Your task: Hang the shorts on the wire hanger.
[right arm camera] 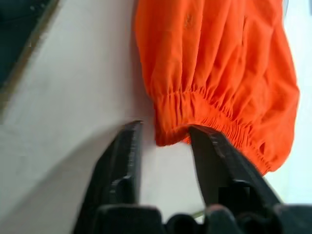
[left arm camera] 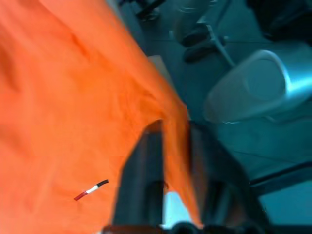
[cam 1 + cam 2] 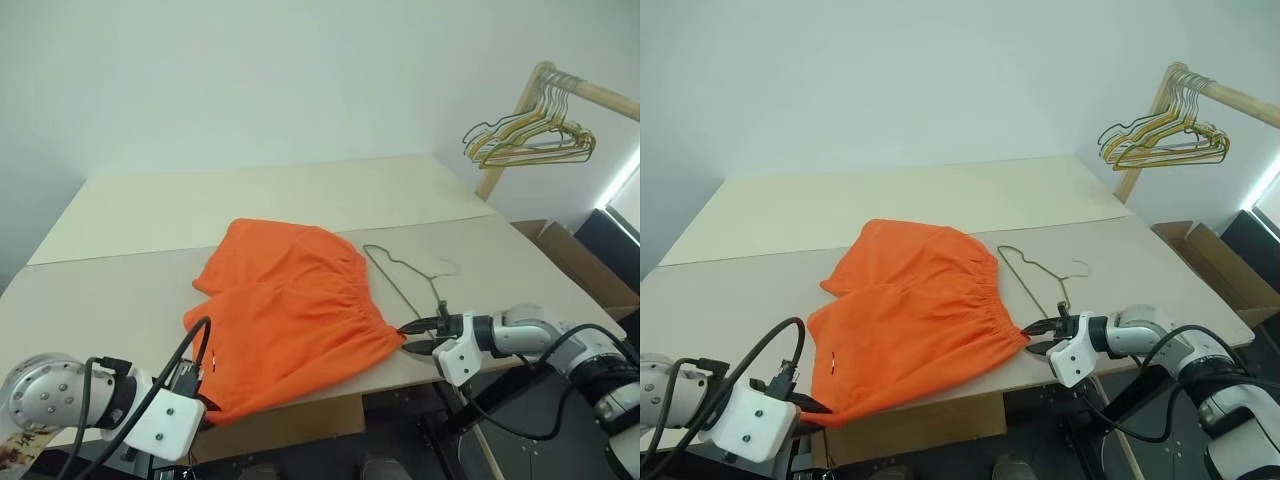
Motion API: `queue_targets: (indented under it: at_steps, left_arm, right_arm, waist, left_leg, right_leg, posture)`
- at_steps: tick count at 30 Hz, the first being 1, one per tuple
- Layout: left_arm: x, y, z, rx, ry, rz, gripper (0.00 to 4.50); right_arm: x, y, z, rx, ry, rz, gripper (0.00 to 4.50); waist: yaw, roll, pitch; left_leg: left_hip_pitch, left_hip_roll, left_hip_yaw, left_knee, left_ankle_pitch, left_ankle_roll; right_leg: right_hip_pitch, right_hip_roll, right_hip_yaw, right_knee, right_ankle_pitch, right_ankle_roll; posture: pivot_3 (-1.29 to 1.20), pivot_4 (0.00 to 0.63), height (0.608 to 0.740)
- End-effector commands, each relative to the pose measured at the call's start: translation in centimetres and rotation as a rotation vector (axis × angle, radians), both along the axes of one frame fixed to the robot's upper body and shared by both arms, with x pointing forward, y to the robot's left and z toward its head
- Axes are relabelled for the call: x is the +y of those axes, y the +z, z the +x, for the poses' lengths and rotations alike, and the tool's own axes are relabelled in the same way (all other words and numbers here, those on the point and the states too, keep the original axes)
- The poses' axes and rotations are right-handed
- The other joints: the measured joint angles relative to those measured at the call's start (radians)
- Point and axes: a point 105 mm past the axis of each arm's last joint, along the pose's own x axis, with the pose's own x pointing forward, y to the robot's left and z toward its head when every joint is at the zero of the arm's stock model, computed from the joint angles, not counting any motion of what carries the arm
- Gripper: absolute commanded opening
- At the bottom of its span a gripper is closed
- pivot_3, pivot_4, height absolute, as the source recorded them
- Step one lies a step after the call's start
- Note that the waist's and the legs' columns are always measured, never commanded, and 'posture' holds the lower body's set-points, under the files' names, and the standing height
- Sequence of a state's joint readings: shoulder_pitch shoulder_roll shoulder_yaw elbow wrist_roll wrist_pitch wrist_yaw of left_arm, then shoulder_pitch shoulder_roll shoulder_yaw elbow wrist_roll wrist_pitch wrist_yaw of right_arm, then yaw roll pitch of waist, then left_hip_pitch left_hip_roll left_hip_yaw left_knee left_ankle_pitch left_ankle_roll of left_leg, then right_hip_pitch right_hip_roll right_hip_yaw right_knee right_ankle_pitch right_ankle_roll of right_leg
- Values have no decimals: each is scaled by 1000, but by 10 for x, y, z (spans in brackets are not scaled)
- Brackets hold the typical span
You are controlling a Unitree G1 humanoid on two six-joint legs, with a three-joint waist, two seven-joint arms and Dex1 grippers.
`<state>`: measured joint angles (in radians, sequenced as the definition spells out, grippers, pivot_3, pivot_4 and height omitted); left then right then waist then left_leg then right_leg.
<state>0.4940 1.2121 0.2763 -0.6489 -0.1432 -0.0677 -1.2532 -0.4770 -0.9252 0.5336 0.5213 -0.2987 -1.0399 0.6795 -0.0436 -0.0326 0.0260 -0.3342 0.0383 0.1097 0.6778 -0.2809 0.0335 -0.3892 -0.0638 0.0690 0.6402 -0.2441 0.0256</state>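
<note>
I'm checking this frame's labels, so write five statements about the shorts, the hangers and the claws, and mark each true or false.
1. The orange shorts lie on the table. True.
2. The wire hanger lies flat on the table, beside the waistband. True.
3. The shorts already hang on that hanger. False: both lie on the table.
4. The right claw is clamped on the waistband. False: its fingers stand open at the waistband's corner.
5. A bunch of hangers hangs from a wooden rail. True.
</note>
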Motion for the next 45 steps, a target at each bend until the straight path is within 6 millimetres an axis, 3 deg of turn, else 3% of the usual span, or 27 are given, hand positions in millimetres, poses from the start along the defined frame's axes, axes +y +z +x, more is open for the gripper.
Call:
queue_targets:
  at_steps: [1, 4, 8, 15, 19, 25, 32, 39, 42, 45]
  left_arm:
    - [2, 12, -1, -20, -23, -10, 2213]
    - [5, 22, 1, -8, -2, -52, 3235]
    - [10, 50, 27, -76, 120, -201, 4492]
    - [-11, 103, 72, -29, 318, -643, 4492]
    - [-32, 115, 87, 27, 346, -788, 4492]
    - [-54, 116, 99, 59, 304, -828, 4492]
    - [-59, 114, 105, 61, 285, -824, 4492]
    - [-59, 111, 102, 55, 289, -814, 4492]
    - [-58, 110, 100, 54, 289, -808, 4500]
    - [-58, 109, 99, 51, 289, -805, 4500]
  right_arm:
    - [0, 22, 3, -34, -24, 48, 3299]
    - [-4, 28, -4, 6, -66, 65, 4418]
    - [-14, 49, -16, 195, -267, 216, 4500]
    - [-36, 85, -17, 508, -722, 520, 4500]
    - [-59, 79, -5, 593, -1034, 552, 4500]
    - [-91, 42, 15, 649, -1482, 419, 4500]
    - [-81, 21, 42, 707, -1589, 419, 4500]
    - [-78, 6, 52, 749, -1651, 365, 4500]
    - [-78, -2, 52, 788, -1675, 334, 3938]
    - [-74, -6, 49, 823, -1662, 310, 2964]
  waist:
    - [1, 0, 0]
    - [5, 0, 0]
    - [31, -1, 1]
    - [40, -3, 1]
    - [32, -5, 2]
    - [5, -6, 2]
    - [-18, -6, 2]
    - [-26, -6, 2]
    - [-26, -6, 2]
    - [-25, -6, 2]
  left_leg:
    - [0, 0, 0, 0, 0, 0]
    - [0, 1, 0, 0, 0, 0]
    - [-1, 0, -1, 0, 0, 1]
    - [-2, 0, -1, 1, -1, 1]
    - [-3, -1, -1, 0, -1, 0]
    - [-7, -4, -1, 1, -2, 0]
    - [-21, -4, -2, 1, -1, 0]
    - [-24, -4, -2, 2, -3, 2]
    - [-23, -4, -2, 3, -3, 2]
    - [-22, -4, -2, 3, -2, 2]
  right_leg:
    - [0, 0, 0, 0, 0, 0]
    - [0, 0, 0, 0, 0, 0]
    - [-1, -3, -2, 0, -1, 1]
    - [-1, -4, -4, 0, -3, 15]
    - [-1, -4, -4, 0, -1, 18]
    - [-5, -2, -2, -1, 1, 12]
    - [-16, 4, 0, -8, 8, 12]
    - [-17, 3, 0, -11, 9, 13]
    - [-16, 3, -1, -11, 9, 13]
    - [-15, 4, -1, -10, 10, 13]
  posture:
    - [49, 0, 740]
    - [57, 0, 740]
    - [66, 0, 740]
    - [31, 0, 740]
    - [-7, 0, 740]
    - [-61, 0, 740]
    - [-65, 0, 740]
    - [-45, 0, 740]
    - [-41, 0, 740]
    - [-40, 0, 740]
